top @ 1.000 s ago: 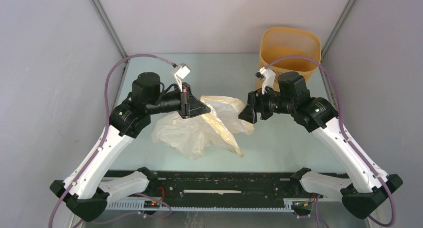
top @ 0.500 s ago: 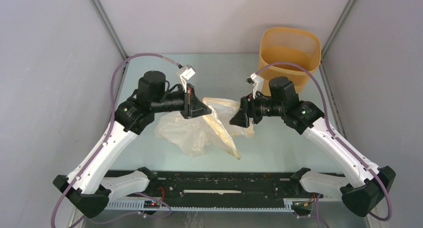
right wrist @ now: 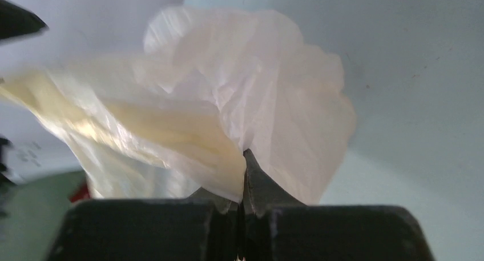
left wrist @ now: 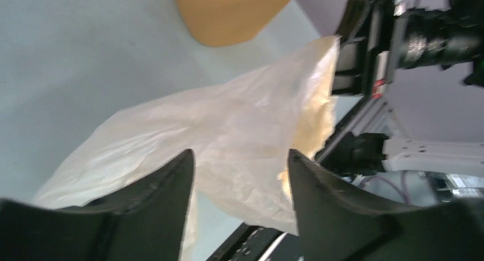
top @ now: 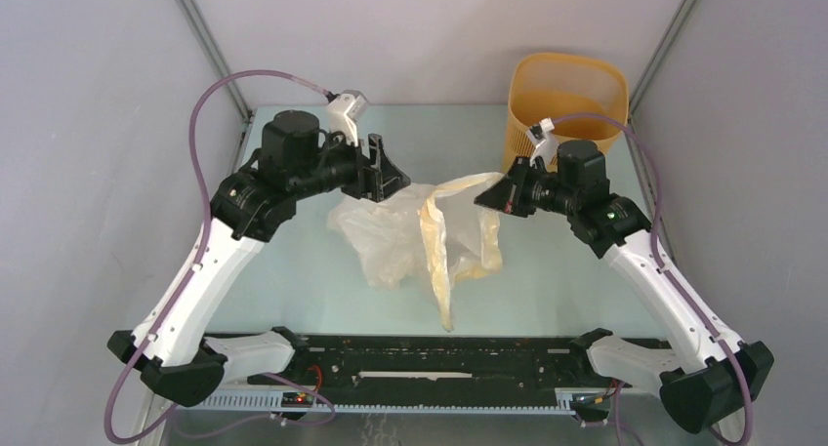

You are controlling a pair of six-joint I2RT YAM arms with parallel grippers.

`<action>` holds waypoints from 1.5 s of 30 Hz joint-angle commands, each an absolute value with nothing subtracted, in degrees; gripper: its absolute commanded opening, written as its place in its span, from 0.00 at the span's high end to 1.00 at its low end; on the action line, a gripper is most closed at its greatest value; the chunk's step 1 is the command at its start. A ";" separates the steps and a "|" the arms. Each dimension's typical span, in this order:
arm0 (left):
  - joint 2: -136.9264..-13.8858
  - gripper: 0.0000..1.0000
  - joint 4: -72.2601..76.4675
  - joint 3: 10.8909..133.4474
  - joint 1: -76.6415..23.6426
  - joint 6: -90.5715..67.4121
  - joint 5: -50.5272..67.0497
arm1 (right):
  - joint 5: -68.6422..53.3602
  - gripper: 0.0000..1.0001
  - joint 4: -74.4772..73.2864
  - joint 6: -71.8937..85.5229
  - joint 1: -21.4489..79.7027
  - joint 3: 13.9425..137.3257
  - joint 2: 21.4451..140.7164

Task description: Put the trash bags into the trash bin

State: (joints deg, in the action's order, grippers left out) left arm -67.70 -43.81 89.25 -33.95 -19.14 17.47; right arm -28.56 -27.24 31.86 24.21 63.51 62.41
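The trash bag (top: 430, 236), thin, whitish and crinkly with a pale yellow band, hangs over the middle of the table. My right gripper (top: 495, 194) is shut on its upper edge and holds it up. In the right wrist view the closed jaws (right wrist: 244, 158) pinch a fold of the bag (right wrist: 228, 101). My left gripper (top: 394, 168) stands open just left of the bag, with nothing between its fingers (left wrist: 171, 184); the bag (left wrist: 228, 124) lies beyond them. The yellow-orange trash bin (top: 566, 100) stands upright at the back right, behind the right gripper, and also shows in the left wrist view (left wrist: 228, 9).
Grey walls close in the table on both sides and at the back. The black rail (top: 430, 353) with the arm bases runs along the near edge. Purple cables loop over both arms.
The right gripper has shut on the bag's edge. The left gripper has opened, let the bag go and moved a little toward the back of the table.
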 commanded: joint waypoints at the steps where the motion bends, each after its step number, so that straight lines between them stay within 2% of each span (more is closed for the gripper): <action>1: -66.90 0.23 -47.27 88.93 -33.84 -18.61 9.30 | -22.73 1.00 -22.77 52.30 26.75 66.36 60.12; 4: -65.93 0.09 -47.71 87.71 -33.84 -19.53 10.67 | -15.47 1.00 -24.56 64.16 27.80 66.37 60.05; 8: -62.01 0.01 -44.83 83.33 -33.92 -20.36 14.61 | -15.83 1.00 -22.71 69.31 26.26 67.95 63.93; 14: -57.43 0.00 -38.65 74.18 -35.02 -26.94 19.81 | -14.52 1.00 -27.14 75.06 24.34 75.89 69.60; 19: -56.01 0.00 -32.27 66.24 -40.96 -30.16 23.21 | -10.40 1.00 -29.43 77.97 23.61 76.68 68.63; 24: -63.07 0.00 -29.63 65.27 -49.58 -32.96 22.55 | -10.91 1.00 -28.91 77.58 23.27 77.24 67.63; 28: -66.68 0.01 -21.88 63.27 -53.84 -37.47 18.03 | -12.13 1.00 -29.93 76.87 22.74 77.36 66.36; 31: -69.85 0.10 -21.10 63.32 -53.88 -38.70 12.46 | -14.12 1.00 -31.04 75.57 22.59 77.37 65.64; 33: -71.36 0.24 -23.85 65.01 -53.79 -38.52 6.82 | -15.33 1.00 -32.61 73.58 22.38 77.27 65.00; 34: -71.81 0.36 -25.79 66.02 -53.75 -38.43 3.50 | -16.58 1.00 -32.77 71.61 22.16 77.26 64.64; 36: -72.15 0.48 -30.09 67.53 -53.28 -38.40 -2.64 | -20.19 1.00 -32.53 65.44 21.63 77.21 63.88; 38: -71.58 0.50 -32.06 67.43 -51.59 -38.45 -5.21 | -21.63 1.00 -34.68 60.07 21.32 76.59 62.60; 39: -71.02 0.47 -32.11 66.70 -50.35 -38.75 -5.11 | -22.23 1.00 -35.44 58.49 21.18 75.61 61.77; 40: -70.59 0.40 -31.20 65.75 -48.84 -39.07 -3.95 | -23.15 1.00 -35.37 57.18 20.92 74.34 60.45; 42: -70.23 0.17 -26.95 63.31 -46.49 -39.24 2.27 | -25.06 1.00 -34.19 55.90 20.32 71.69 58.59; 43: -70.32 0.10 -24.67 62.34 -46.10 -39.64 4.56 | -26.29 1.00 -33.29 55.57 19.92 70.69 57.94; 45: -71.32 0.02 -19.09 59.96 -46.01 -41.58 8.98 | -30.24 1.00 -31.21 54.83 19.05 69.60 57.56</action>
